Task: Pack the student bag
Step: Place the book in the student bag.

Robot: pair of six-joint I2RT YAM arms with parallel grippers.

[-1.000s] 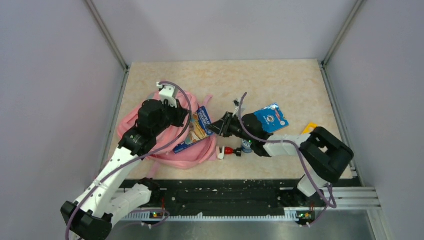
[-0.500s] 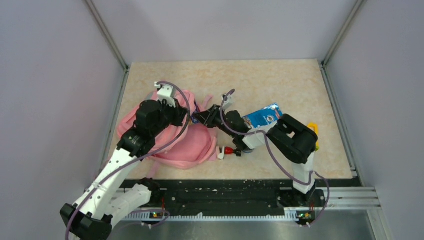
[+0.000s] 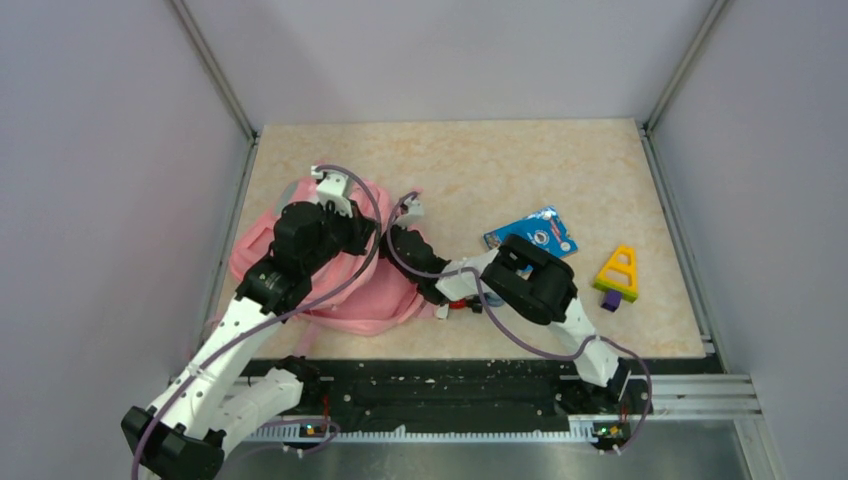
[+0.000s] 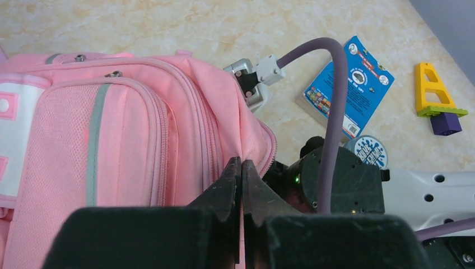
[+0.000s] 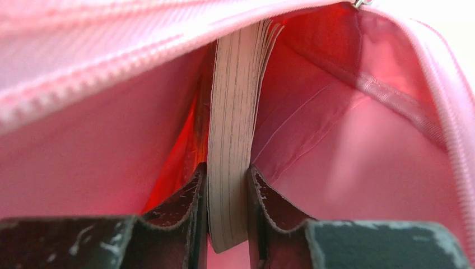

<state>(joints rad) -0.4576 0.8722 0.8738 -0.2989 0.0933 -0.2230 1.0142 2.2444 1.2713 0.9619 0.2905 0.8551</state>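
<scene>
Right end effector (image 5: 227, 188) clamps the lower edge of a book (image 5: 235, 101), page edges facing the camera, inside the open pink backpack (image 3: 380, 292). The bag's lining fills the wrist view, and its zip edge arcs along the top and right of that frame.

Left end effector (image 4: 241, 168), at the bottom centre of its own view, is pressed closed on the fabric at the zip rim of the opening. A sliver of pink shows between its fingers (image 4: 224, 190).

Seen from above, the backpack lies at left centre of the beige surface (image 3: 520, 160), close to its left edge. To the right, well apart from the bag, a blue packet (image 3: 531, 233) lies flat. A yellow toy (image 3: 617, 284) with a purple block (image 3: 611, 300) at its base sits near the right edge. Bare surface runs across the upper part of the frame to the far edge.
</scene>
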